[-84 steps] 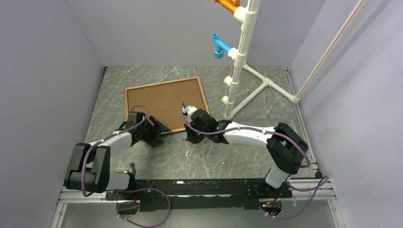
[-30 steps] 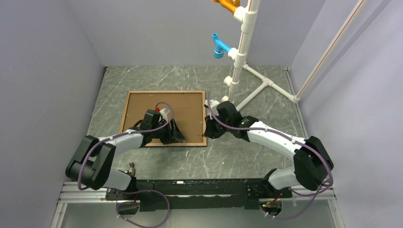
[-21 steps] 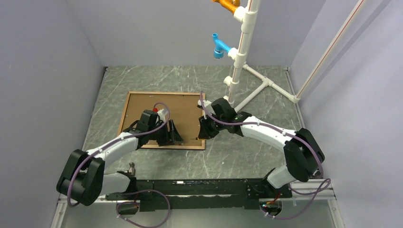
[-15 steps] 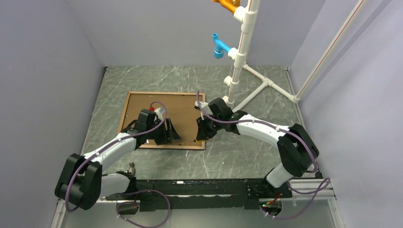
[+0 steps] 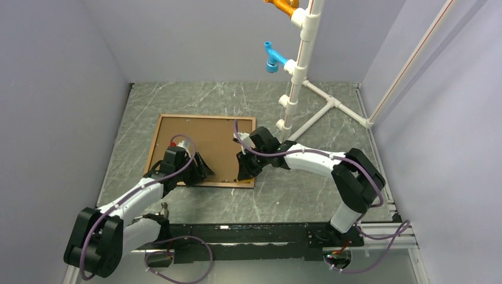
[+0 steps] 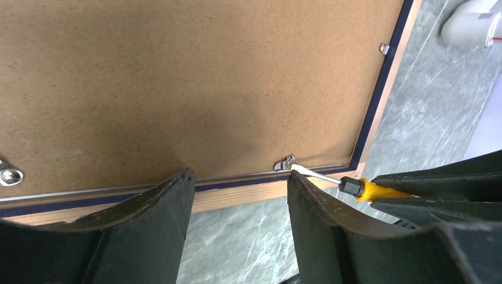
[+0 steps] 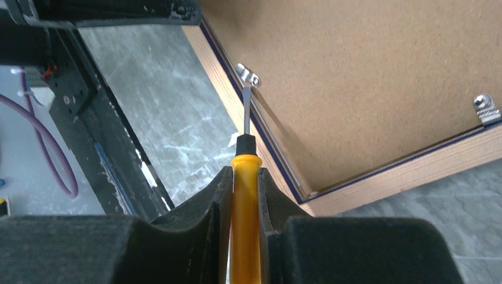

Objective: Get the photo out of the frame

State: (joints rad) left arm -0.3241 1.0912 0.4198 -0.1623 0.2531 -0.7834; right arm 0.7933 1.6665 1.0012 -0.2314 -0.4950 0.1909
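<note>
The frame (image 5: 205, 117) lies face down on the table, its wooden back rim and navy inner strip showing around the brown backing board (image 5: 207, 139). The photo is hidden underneath. My left gripper (image 5: 199, 170) is open over the frame's near rim (image 6: 248, 198), its fingers (image 6: 160, 225) astride that edge with nothing between them. My right gripper (image 5: 243, 171) is shut on a yellow-handled screwdriver (image 7: 245, 189). The screwdriver's blade tip touches a metal clip (image 7: 248, 76) on the near rim. That clip (image 6: 284, 162) and the screwdriver (image 6: 379, 190) also show in the left wrist view.
Other metal clips (image 7: 485, 108) (image 6: 385, 47) hold the board at the right rim. A white pipe stand (image 5: 296, 77) with a blue fitting (image 5: 272, 59) rises just behind the frame's right corner. The black rail (image 5: 237, 231) runs along the near edge.
The frame has turned from skewed to square. My left gripper has drawn back from over the board to the near rim. My right gripper has carried the screwdriver left to the near-rim clip.
</note>
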